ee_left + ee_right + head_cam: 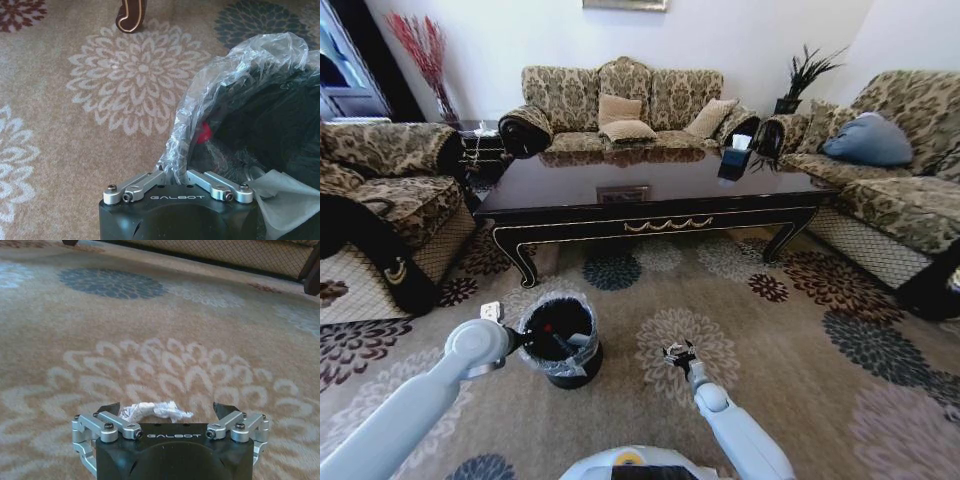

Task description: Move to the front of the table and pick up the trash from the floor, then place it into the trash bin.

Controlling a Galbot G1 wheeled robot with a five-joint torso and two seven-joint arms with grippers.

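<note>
the robot faces the table [650, 205], which stands across the rug [790, 370] with sofas behind it and at both sides. the bin [560, 340] sits on the rug in front of the table's left leg, its clear liner [235, 75] ruffled over the rim.

the left gripper [527, 340] hangs at the bin's rim, reaching in from the left. in the left wrist view the gripper [176, 176] has its linkage drawn in close against the liner, and the jaws are closed. something red [204, 134] shows inside the bin, and a carved table leg [131, 15] stands on the rug beyond.

the right gripper [678, 353] is low over a pale flower in the rug, to the right of the bin and apart from it. its jaws are spread wide, and a crumpled white paper [156, 410] lies on the rug between the dark fingertips [108, 408], not gripped.
</note>
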